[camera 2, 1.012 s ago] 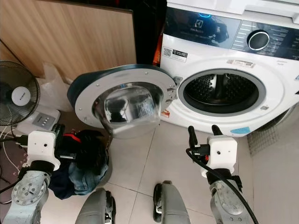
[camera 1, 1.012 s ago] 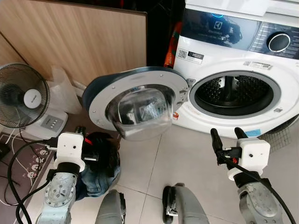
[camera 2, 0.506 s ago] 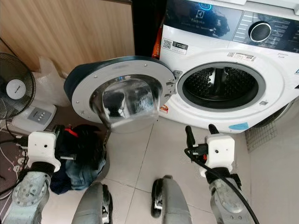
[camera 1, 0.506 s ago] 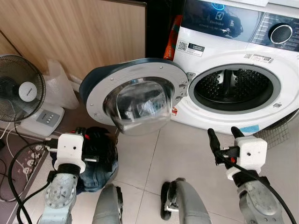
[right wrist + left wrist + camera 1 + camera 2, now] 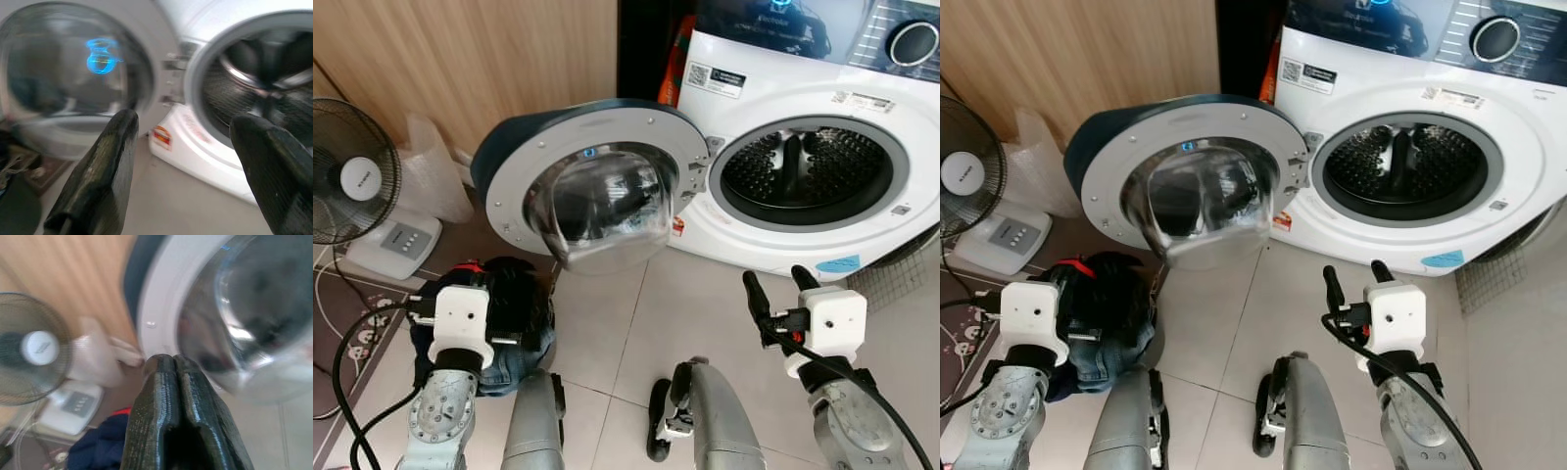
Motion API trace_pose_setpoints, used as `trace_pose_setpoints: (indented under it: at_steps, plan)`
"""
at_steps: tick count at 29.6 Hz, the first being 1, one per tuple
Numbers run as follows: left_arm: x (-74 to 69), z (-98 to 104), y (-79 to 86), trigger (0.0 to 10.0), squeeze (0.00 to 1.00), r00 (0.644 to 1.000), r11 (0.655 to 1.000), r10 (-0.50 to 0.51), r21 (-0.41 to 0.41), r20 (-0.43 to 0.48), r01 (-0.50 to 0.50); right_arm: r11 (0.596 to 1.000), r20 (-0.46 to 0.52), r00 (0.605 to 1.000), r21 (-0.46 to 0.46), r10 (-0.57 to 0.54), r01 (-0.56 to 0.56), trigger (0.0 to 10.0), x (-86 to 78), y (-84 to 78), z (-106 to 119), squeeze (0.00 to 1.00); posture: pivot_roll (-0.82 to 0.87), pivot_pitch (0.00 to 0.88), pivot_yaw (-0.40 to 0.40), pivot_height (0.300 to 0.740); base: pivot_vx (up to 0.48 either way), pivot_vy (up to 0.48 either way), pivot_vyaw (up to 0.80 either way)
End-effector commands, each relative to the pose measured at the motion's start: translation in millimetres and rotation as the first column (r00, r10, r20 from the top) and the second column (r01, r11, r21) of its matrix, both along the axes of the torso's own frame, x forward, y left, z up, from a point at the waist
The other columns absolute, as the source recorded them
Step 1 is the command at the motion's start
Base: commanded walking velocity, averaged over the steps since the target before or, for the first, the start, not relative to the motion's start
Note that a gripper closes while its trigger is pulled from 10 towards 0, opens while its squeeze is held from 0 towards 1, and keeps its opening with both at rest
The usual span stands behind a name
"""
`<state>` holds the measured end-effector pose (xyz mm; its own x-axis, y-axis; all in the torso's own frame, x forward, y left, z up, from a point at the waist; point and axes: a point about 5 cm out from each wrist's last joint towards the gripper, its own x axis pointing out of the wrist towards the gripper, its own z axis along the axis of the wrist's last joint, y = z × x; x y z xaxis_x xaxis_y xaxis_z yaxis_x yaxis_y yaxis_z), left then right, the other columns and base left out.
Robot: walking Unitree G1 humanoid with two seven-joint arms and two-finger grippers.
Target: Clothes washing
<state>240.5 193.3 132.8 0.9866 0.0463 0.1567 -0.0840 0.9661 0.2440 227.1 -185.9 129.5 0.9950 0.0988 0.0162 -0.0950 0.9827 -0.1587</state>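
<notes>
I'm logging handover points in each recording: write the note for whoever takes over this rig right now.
Left gripper: shut, holding nothing, raised over the pile of dark clothes on the floor.
Right gripper: open, holding nothing, hovering above the tiles in front of the washing machine.
Door: swung fully open to the left; drum shows no laundry.
Done: door opened.
Left: pick up the clothes, load the drum, close the door, start the wash.
</notes>
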Motion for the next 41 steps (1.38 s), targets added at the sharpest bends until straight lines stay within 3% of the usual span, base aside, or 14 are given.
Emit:
trace_pose_setpoints:
  at_steps: [1,24,30,33,41]
  plan:
    - [-6.3,-8,3.0,10.0,0.0,0.999,1.0,0.014,0.006,-0.036,-0.013,1.0,-0.025,1.0,0.001,0.0,0.0,10.0,-2.4,-0.6,-4,0.0,0.07,0.319,-0.012,0.615,0.0,0.0,0.0]
    - [-7.2,-9,4.2,10.0,0.0,0.999,1.0,0.023,0.02,-0.046,-0.022,1.0,-0.031,0.999,-0.007,0.008,-0.008,10.0,-1.3,-2.3,-4,0.0,0.07,0.33,-0.015,0.615,0.0,0.0,0.0]
    - [-6.3,-11,11.4,10.0,0.0,0.994,0.995,0.087,0.053,-0.06,-0.084,1.0,-0.028,0.999,-0.018,0.021,-0.021,10.0,-0.4,-0.1,-3,0.0,0.06,0.333,-0.014,0.615,0.0,-0.223,0.0]
    - [-5.8,-12,15.1,10.0,0.0,0.993,0.994,0.098,0.046,-0.064,-0.096,0.995,-0.024,0.998,-0.075,0.064,-0.066,10.0,-1.7,4.7,-2,0.0,0.06,0.332,-0.015,0.615,0.0,-0.462,0.57]
    - [-5.9,-11,11.0,10.0,0.0,0.996,0.997,0.079,0.021,-0.053,-0.077,0.997,-0.028,0.997,-0.032,0.069,-0.07,10.0,-2.1,6.0,-3,0.0,0.06,0.333,-0.015,0.615,0.0,0.0,0.56]
